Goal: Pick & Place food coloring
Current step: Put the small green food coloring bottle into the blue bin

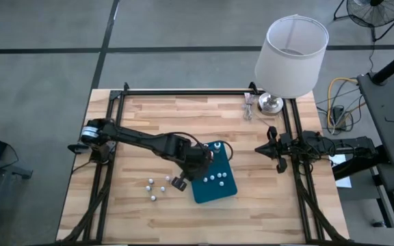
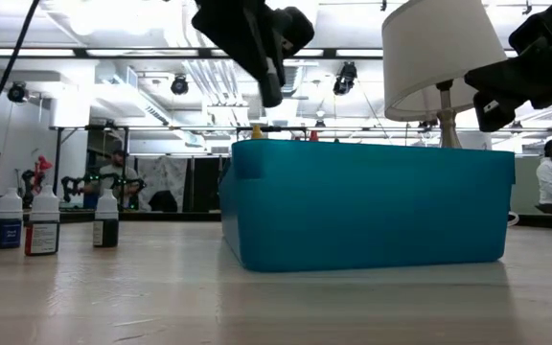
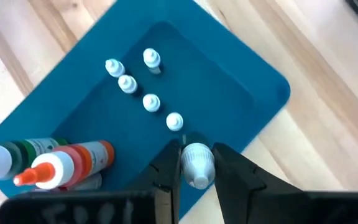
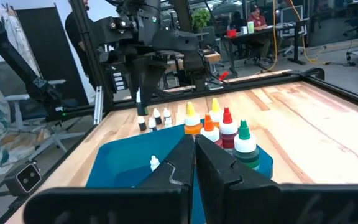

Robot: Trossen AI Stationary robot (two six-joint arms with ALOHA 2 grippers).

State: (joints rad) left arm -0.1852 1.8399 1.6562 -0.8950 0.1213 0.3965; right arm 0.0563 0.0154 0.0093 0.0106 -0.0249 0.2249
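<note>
Left gripper [image 3: 191, 180] hangs above the near-left part of the teal tray [image 1: 226, 193], its fingers pinched on one small white-capped food coloring bottle [image 3: 196, 163]. Five more small bottles [image 3: 151, 102] stand in the tray below beside the taller coloured ones [image 4: 219, 132], and others [image 1: 154, 186] wait on the table [image 1: 149, 123] to its left. Right gripper [image 1: 269, 147] idles fully closed and empty at the table's right edge.

Light wood plank tabletop [image 1: 183, 123]. Carries teal tray [image 1: 226, 193] near centre, loose small food coloring bottles [image 1: 157, 186] just left of it, white-shaded lamp [image 1: 289, 58] at far right corner.
</note>
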